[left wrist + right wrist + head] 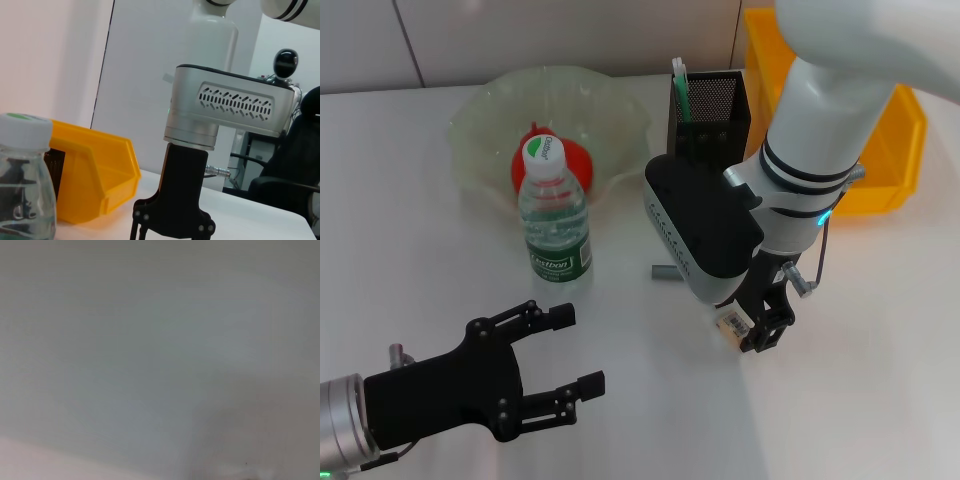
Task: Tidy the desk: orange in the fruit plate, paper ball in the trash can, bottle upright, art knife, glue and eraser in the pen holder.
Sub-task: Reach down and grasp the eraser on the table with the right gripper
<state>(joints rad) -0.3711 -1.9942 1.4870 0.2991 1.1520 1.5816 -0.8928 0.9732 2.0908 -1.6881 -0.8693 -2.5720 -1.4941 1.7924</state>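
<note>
The orange (565, 160) is seen in the fruit plate (480, 110), the bottle (556, 215) upright; the eraser (736, 322) is between the open fingers of the right gripper (760, 325); the left gripper (565, 350) is spread apart.

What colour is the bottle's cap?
White, with a small green mark on top; the bottle cap shows best in the head view.

Right arm (825, 110): white shell, black joint rings, small cyan light. Both grippers matte black with screws; left wrist (340, 420) silver, possibly aluminium.
</note>
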